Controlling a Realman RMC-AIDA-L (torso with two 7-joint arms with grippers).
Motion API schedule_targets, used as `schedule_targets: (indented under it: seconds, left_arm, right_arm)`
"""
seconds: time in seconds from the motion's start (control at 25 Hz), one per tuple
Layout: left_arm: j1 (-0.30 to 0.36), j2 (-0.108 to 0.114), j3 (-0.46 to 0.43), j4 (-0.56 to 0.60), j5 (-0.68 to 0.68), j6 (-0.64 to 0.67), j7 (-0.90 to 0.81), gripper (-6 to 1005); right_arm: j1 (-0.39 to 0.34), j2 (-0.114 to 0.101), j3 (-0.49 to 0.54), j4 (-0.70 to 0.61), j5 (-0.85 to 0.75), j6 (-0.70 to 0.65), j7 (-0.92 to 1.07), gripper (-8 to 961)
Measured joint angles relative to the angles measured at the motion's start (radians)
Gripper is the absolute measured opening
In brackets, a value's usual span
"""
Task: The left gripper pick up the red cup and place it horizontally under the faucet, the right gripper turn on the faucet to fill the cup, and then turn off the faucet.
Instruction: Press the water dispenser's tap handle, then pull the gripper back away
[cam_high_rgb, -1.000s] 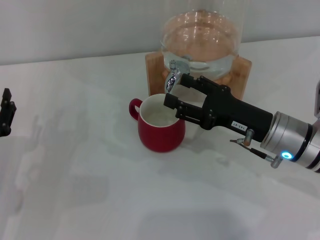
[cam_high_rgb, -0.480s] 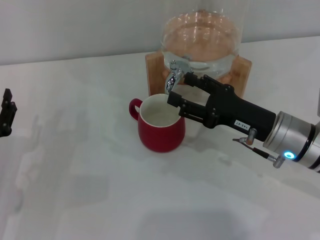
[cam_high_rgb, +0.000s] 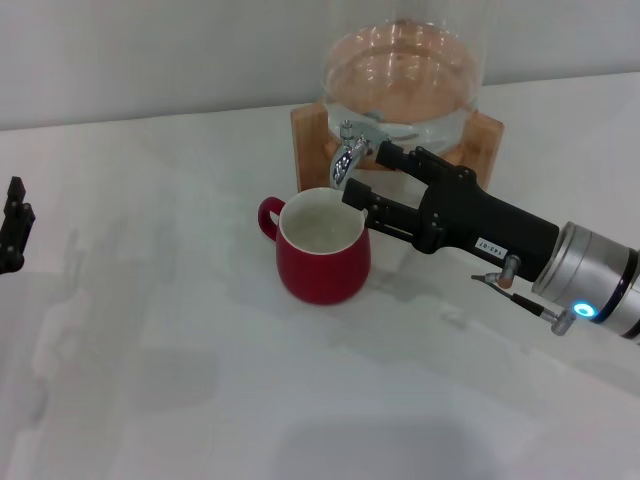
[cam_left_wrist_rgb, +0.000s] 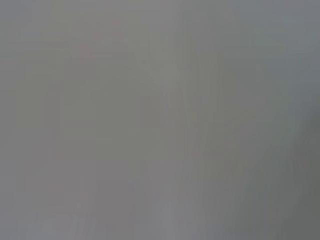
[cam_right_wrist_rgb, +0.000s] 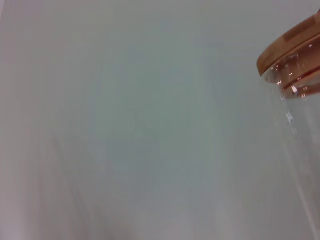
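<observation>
The right gripper (cam_high_rgb: 365, 180) reaches in from the right side of the white table (cam_high_rgb: 200, 380), its two black fingers spread apart: the upper one lies against the faucet (cam_high_rgb: 350, 150) just behind the lever, the lower one runs over the rim of the red cup (cam_high_rgb: 320, 247). The cup stands upright directly under the spout, handle toward the left, near the table's far edge. The faucet sits on a glass jar (cam_high_rgb: 405, 75) on a wooden stand (cam_high_rgb: 310, 140) at that far edge. The left gripper (cam_high_rgb: 12, 225) is parked at the table's left edge; whether it is released or clenched, I cannot tell.
</observation>
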Motion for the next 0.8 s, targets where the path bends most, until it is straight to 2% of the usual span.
schedule_targets:
  seconds: [0.8]
  left_arm:
    - [-0.008, 0.0, 0.0, 0.0, 0.0, -0.001, 0.0, 671]
  right_arm:
    - [-0.005, -0.001, 0.009, 0.001, -0.003, -0.004, 0.001, 839]
